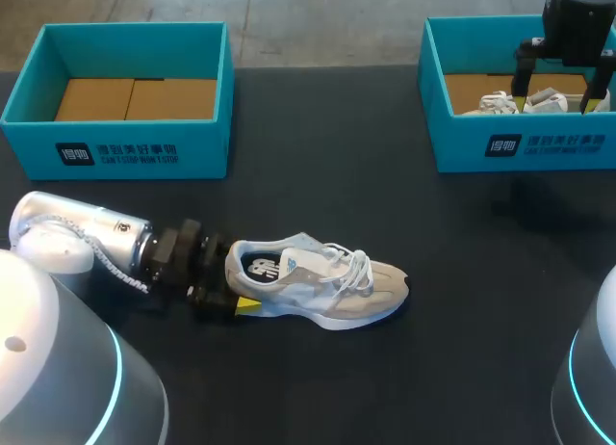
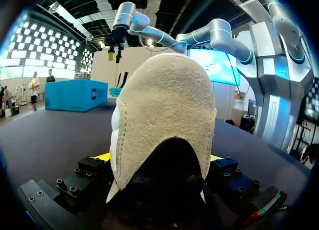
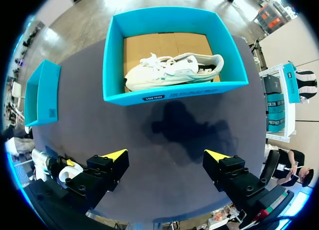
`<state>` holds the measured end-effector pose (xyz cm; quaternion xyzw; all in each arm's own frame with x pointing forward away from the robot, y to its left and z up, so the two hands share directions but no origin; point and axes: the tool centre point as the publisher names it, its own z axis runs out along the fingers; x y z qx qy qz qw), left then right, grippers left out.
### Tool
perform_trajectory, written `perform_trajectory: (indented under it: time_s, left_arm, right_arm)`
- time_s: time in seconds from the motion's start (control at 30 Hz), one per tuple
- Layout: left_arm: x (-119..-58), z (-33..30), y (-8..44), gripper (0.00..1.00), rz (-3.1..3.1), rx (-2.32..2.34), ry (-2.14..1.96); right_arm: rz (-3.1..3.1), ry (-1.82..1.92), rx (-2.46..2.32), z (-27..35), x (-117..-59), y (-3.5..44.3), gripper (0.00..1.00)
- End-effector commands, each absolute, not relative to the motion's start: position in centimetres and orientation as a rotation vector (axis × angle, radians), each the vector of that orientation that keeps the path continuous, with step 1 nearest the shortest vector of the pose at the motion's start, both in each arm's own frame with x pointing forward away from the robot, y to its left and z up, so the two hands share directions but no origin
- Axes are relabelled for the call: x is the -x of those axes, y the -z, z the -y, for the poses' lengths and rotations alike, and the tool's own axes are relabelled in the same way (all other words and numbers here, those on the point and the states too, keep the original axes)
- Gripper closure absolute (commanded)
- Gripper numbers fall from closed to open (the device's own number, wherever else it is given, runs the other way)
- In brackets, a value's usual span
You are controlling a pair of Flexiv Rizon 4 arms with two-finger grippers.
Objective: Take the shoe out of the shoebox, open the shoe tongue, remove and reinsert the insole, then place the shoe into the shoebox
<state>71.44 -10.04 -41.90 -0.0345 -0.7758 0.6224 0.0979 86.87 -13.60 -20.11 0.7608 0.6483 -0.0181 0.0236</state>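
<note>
left pincer (image 1: 236,284) open around shoe (image 1: 327,281) heel on tabletop (image 1: 385,195); right pincer (image 3: 166,154) wide above table by right shoebox (image 3: 169,93); next, probably: pull tongue open

Head camera looks down from behind over the black table (image 1: 385,175). Left wrist camera sits low, tight against the beige suede sneaker (image 2: 164,120) at its heel. Right wrist camera hangs high, sharing the turquoise shoebox (image 3: 174,93) with it.

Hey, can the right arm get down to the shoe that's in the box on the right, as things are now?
Probably yes. The right gripper hangs open above the table by the box, whose top is open, and nothing lies between it and the shoe.
</note>
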Motion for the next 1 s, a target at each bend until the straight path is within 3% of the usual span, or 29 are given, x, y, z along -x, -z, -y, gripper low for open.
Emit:
perform_trajectory:
  time_s: [0.03, 0.7, 0.77, 0.8, 0.83, 0.9, 1.0]
  left_arm:
    - [-71.16, 10.44, 42.06, 0.00, 2.307, 0.092, -1.850]
    - [-71.15, 11.05, 42.47, 0.00, 2.324, 0.120, -1.870]
    - [-71.19, 11.08, 42.58, 0.16, 2.337, 0.124, -1.872]
    - [-71.21, 11.08, 42.62, 0.32, 2.338, 0.124, -1.873]
    - [-71.26, 11.07, 42.65, 0.64, 2.339, 0.123, -1.877]
    - [-71.36, 11.05, 42.75, 1.00, 2.343, 0.124, -1.881]
    - [-71.43, 10.93, 42.83, 1.00, 2.342, 0.127, -1.886]
  right_arm:
    - [-2.006, 0.052, -2.354, 13.65, -86.80, 20.16, 0.00]
    - [-2.006, 0.052, -2.354, 13.65, -86.80, 20.16, 0.00]
    - [-2.006, 0.052, -2.354, 13.65, -86.80, 20.16, 0.00]
    - [-2.006, 0.052, -2.354, 13.65, -86.80, 20.16, 0.00]
    - [-2.006, 0.052, -2.354, 13.65, -86.80, 20.16, 0.00]
    - [-2.006, 0.052, -2.354, 13.65, -86.80, 20.16, 0.00]
    - [-2.006, 0.052, -2.354, 13.65, -86.80, 20.16, 0.00]
